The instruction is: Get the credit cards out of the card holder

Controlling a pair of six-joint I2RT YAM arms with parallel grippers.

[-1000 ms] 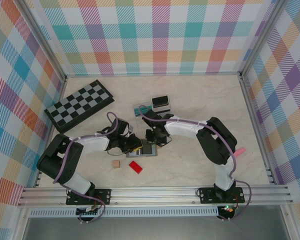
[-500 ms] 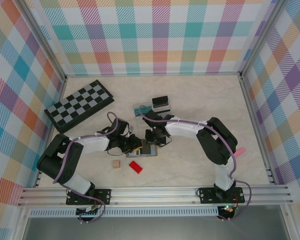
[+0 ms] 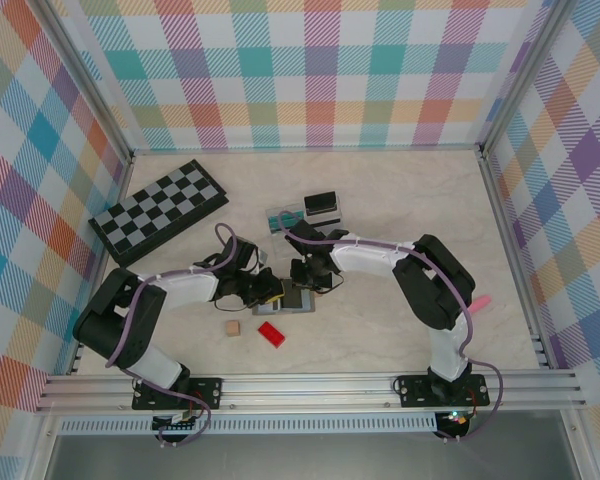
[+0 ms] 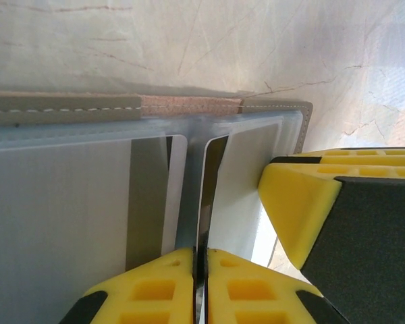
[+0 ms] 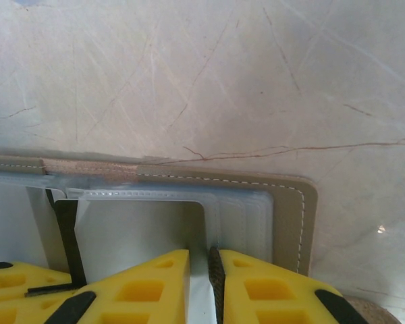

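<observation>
Narrowing left tool, seemingly pinching a clear sleeve of the card holder

No lettering, brand or number could be read on the card holder or credit cards, which perhaps sat too close.

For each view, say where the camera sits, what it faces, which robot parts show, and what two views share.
Top external: above, behind the bases, looking down at the table; both arms show.
Left wrist: on the left arm, facing the card holder; left gripper shows.
Right wrist: on the right arm, same target; right gripper shows.
Shared: card holder.
</observation>
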